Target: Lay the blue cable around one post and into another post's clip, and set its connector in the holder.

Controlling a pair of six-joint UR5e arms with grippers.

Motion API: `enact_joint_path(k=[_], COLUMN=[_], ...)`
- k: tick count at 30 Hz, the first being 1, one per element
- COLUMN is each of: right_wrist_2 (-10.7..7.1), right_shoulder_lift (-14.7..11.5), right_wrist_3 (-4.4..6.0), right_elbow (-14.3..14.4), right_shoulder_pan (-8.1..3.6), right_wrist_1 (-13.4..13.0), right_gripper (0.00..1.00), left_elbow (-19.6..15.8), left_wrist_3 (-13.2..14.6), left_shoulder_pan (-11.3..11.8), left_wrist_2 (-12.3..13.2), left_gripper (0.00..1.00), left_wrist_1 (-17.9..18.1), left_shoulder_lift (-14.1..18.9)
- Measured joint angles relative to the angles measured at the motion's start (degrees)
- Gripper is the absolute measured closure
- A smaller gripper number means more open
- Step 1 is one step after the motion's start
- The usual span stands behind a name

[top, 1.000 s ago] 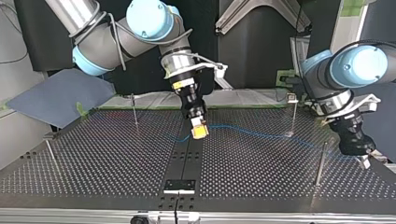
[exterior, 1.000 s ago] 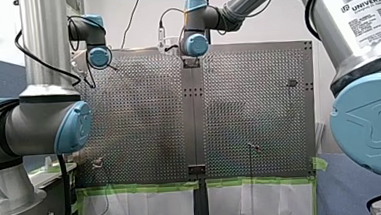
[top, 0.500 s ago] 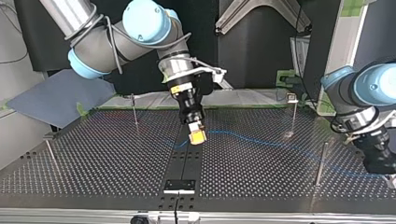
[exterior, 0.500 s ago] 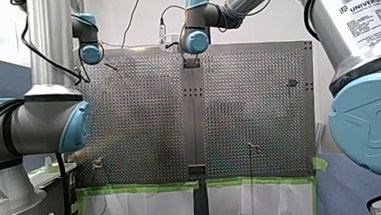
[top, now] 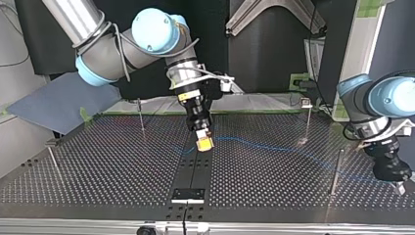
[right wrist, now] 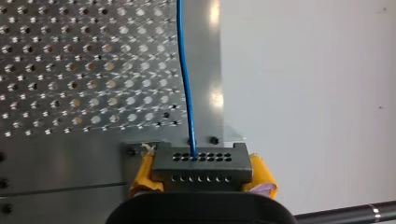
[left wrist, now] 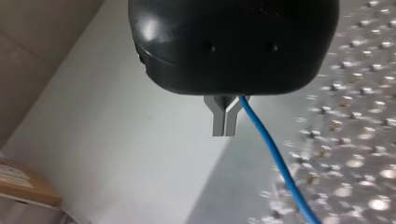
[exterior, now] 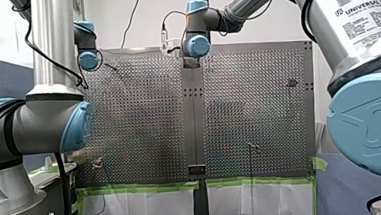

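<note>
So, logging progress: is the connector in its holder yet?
Out: the connector, blue cable attached, is clamped between my right pincer's yellow pads.

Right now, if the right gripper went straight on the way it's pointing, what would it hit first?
Probably the dark centre strip, close under the connector in the right gripper; depth unclear.

Silver table dotted all over with a regular grid of small holes, a darker plain strip down its middle. Thin bright blue cable. Dark grey connector with two rows of small round holes. Yellow pads on my right gripper; glossy black body and pale grey metal fingers on my left gripper. Silver arms with light-blue joint caps. Bright green tape above a white sheet
</note>
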Motion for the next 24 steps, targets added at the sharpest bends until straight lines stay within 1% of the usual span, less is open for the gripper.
enact_joint_path(k=[4, 8, 14, 20, 24], right_wrist_2=[0.19, 0.31, 0.61, 0.86, 0.93], right_shoulder_lift=[1.15, 2.04, 2.34, 2.53, 2.82], right_wrist_3=[-0.02, 0.10, 0.10, 0.13, 0.15], right_elbow=[0.01, 0.01, 0.04, 0.07, 0.08], right_shoulder_pan=[-0.44, -1.11, -2.19, -3.01, -3.38], right_wrist_1=[0.16, 0.26, 1.03, 1.87, 2.75], right_gripper=[1.00, 1.00, 1.00, 1.00, 1.00], left_elbow=[-0.01, -0.06, -0.50, -2.60, -4.46], left_wrist_3=[0.31, 0.21, -0.50, -1.49, -2.45], left_shoulder_pan=[-0.22, -0.13, -0.11, -0.12, -0.12], left_wrist_2=[0.83, 1.07, 1.59, 1.88, 2.91], left_gripper=[1.00, 1.00, 1.00, 1.00, 1.00], left_wrist_1=[0.06, 0.06, 0.28, 2.28, 4.13], left_shoulder_lift=[-1.55, -2.98, -5.11, -5.59, -5.61])
